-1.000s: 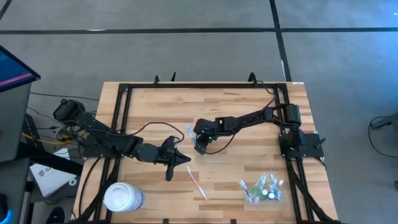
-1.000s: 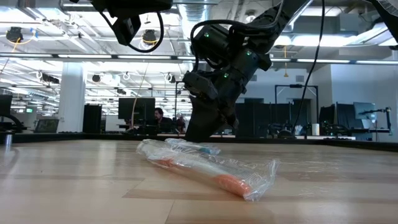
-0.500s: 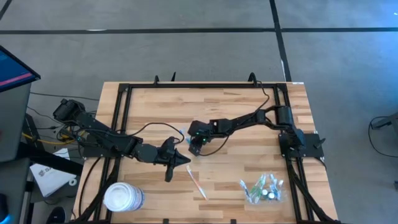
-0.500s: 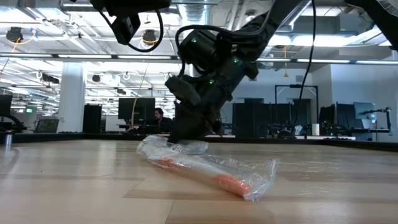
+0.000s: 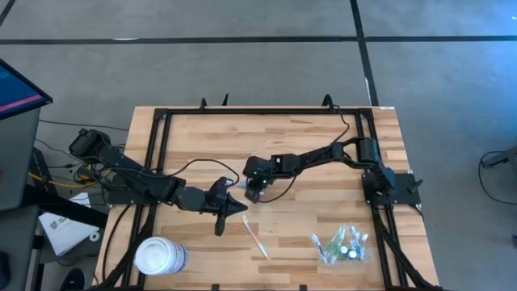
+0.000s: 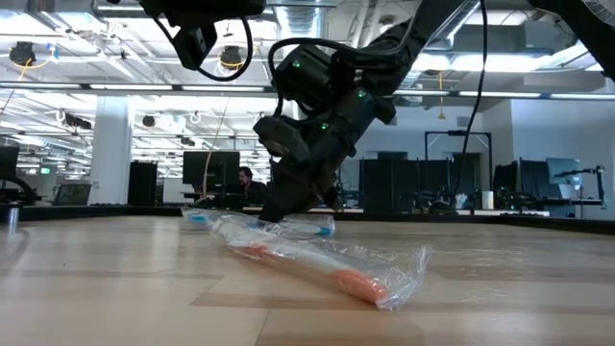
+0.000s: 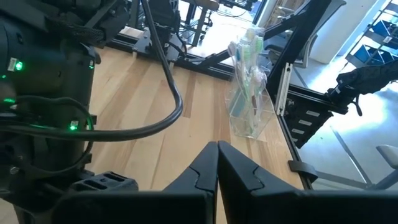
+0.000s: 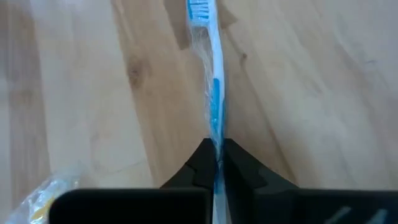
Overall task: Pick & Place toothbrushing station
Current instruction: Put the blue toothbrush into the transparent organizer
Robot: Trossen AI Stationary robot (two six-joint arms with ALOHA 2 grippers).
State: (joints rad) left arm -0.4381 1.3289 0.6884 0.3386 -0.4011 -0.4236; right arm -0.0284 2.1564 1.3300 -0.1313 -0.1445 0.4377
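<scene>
The right gripper (image 8: 217,163) is now clamping on a blue toothbrush (image 8: 213,81) mid-table, not lifting it yet; a second ago its fingers were apart. The left gripper (image 7: 217,163) is waiting nearby, closed. The station (image 5: 341,245) is sitting near the table's front right.

High view straight down; low view level, close — both share the table (image 5: 323,145) middle.

My right gripper (image 5: 254,192) is low at the frame center, fingers closed together. My left gripper (image 5: 240,208) waits just lower left, also closed.
</scene>
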